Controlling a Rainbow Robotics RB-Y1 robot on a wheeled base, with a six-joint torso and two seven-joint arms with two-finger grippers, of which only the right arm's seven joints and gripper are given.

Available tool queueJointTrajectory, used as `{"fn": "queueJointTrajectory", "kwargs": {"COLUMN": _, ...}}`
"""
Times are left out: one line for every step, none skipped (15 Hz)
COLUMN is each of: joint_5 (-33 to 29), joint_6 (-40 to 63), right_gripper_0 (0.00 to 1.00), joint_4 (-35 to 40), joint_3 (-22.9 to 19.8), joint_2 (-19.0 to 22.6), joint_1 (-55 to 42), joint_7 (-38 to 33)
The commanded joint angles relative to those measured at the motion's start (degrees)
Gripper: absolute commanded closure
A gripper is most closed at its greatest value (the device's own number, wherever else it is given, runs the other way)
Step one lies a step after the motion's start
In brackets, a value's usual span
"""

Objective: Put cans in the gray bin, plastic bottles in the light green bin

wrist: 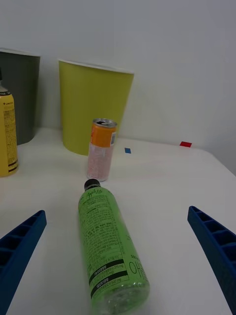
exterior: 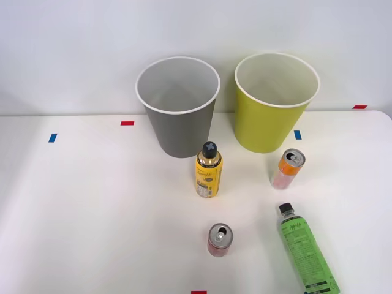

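White tabletop (exterior: 92, 214) gives us wide open room across the left half of the front view, with only small red and blue tape marks there; its right edge runs just past the green bottle (exterior: 306, 254). We see the gray bin (exterior: 177, 110) and the light green bin (exterior: 275, 104) upright and apart at the upper middle, against the wall. That bottle lies flat at the lower right, its long axis running from the bottom edge up and slightly left, black cap toward the bins. Just above it stands the orange-and-pink can (exterior: 288, 168), upright, near the lime bin's base. The red can (exterior: 219, 239) stands at lower centre, a yellow bottle (exterior: 208, 171) above it, before the gray bin. Our right gripper (wrist: 118, 256) hangs spread wide, one blue finger on either side of the lying bottle, touching nothing.
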State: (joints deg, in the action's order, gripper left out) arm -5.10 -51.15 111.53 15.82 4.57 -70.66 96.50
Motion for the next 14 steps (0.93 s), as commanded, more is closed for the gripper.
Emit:
{"fn": "queueJointTrajectory", "kwargs": {"joint_5": 0.0, "joint_6": 0.0, "right_gripper_0": 0.0, "joint_4": 0.0, "joint_3": 0.0, "joint_2": 0.0, "joint_1": 0.0, "joint_7": 0.0}}
{"fn": "queueJointTrajectory", "kwargs": {"joint_5": 0.0, "joint_6": 0.0, "right_gripper_0": 0.0, "joint_4": 0.0, "joint_3": 0.0, "joint_2": 0.0, "joint_1": 0.0, "joint_7": 0.0}}
{"fn": "queueJointTrajectory", "kwargs": {"joint_5": 0.0, "joint_6": 0.0, "right_gripper_0": 0.0, "joint_4": 0.0, "joint_3": 0.0, "joint_2": 0.0, "joint_1": 0.0, "joint_7": 0.0}}
{"fn": "queueJointTrajectory", "kwargs": {"joint_5": 0.0, "joint_6": 0.0, "right_gripper_0": 0.0, "joint_4": 0.0, "joint_3": 0.0, "joint_2": 0.0, "joint_1": 0.0, "joint_7": 0.0}}
{"fn": "queueJointTrajectory", "kwargs": {"joint_5": 0.0, "joint_6": 0.0, "right_gripper_0": 0.0, "joint_4": 0.0, "joint_3": 0.0, "joint_2": 0.0, "joint_1": 0.0, "joint_7": 0.0}}
{"fn": "queueJointTrajectory", "kwargs": {"joint_5": 0.0, "joint_6": 0.0, "right_gripper_0": 0.0, "joint_4": 0.0, "joint_3": 0.0, "joint_2": 0.0, "joint_1": 0.0, "joint_7": 0.0}}
{"fn": "queueJointTrajectory", "kwargs": {"joint_5": 0.0, "joint_6": 0.0, "right_gripper_0": 0.0, "joint_4": 0.0, "joint_3": 0.0, "joint_2": 0.0, "joint_1": 0.0, "joint_7": 0.0}}
{"fn": "queueJointTrajectory", "kwargs": {"joint_5": 0.0, "joint_6": 0.7, "right_gripper_0": 0.0, "joint_4": -1.85, "joint_3": -0.18, "joint_2": -0.09, "joint_1": 1.32, "joint_7": 0.0}}
{"fn": "queueJointTrajectory", "kwargs": {"joint_5": 0.0, "joint_6": 0.18, "right_gripper_0": 0.0, "joint_4": -1.93, "joint_3": 0.09, "joint_2": -0.09, "joint_1": 1.49, "joint_7": 0.0}}
{"fn": "queueJointTrajectory", "kwargs": {"joint_5": 0.09, "joint_6": 0.0, "right_gripper_0": 0.0, "joint_4": -1.93, "joint_3": 0.35, "joint_2": -0.09, "joint_1": 1.58, "joint_7": 0.09}}
{"fn": "queueJointTrajectory", "kwargs": {"joint_5": 0.62, "joint_6": -0.09, "right_gripper_0": 0.0, "joint_4": -1.58, "joint_3": 0.53, "joint_2": -0.26, "joint_1": 1.58, "joint_7": -0.09}}
{"fn": "queueJointTrajectory", "kwargs": {"joint_5": 0.88, "joint_6": -0.09, "right_gripper_0": 0.0, "joint_4": -0.97, "joint_3": 0.53, "joint_2": -0.26, "joint_1": 1.67, "joint_7": 0.26}}
{"fn": "queueJointTrajectory", "kwargs": {"joint_5": 1.23, "joint_6": 1.58, "right_gripper_0": 0.0, "joint_4": 0.09, "joint_3": 0.44, "joint_2": -0.26, "joint_1": 1.76, "joint_7": 0.0}}
{"fn": "queueJointTrajectory", "kwargs": {"joint_5": 1.32, "joint_6": 5.54, "right_gripper_0": 0.0, "joint_4": 2.02, "joint_3": 0.44, "joint_2": -0.09, "joint_1": 1.76, "joint_7": 0.0}}
